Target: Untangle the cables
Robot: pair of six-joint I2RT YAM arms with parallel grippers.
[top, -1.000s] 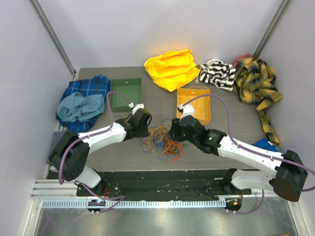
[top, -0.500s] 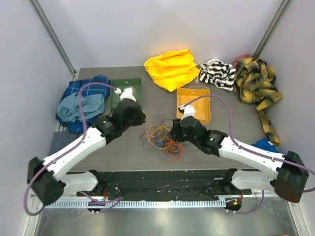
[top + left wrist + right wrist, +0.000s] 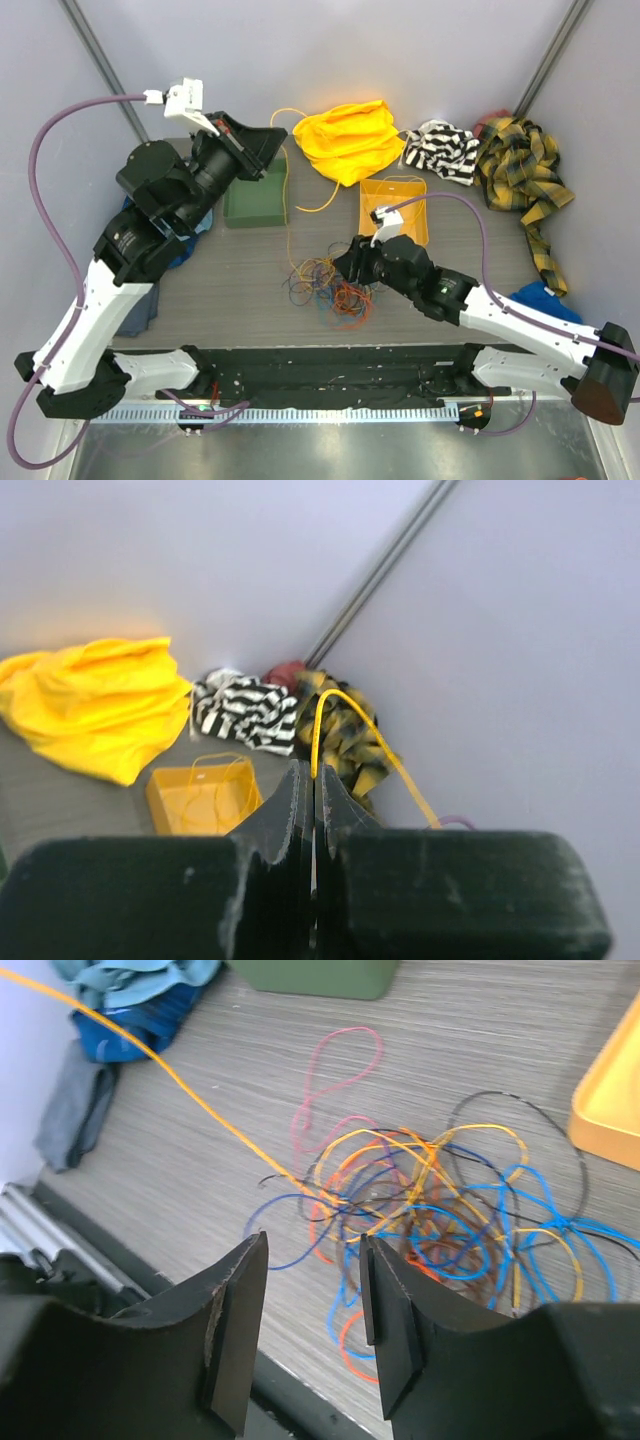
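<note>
Drawing one yellow cable from the tangle on the table seems the step in hand; left gripper pinches it aloft; right gripper, jaws spread over the rest, should next pin them down.

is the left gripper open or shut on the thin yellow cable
Shut on it: the left gripper's dark fingers meet without a gap, and the thin yellow cable emerges from between their tips.

table | on it: cables; green bin; orange bin; yellow cloth
</note>
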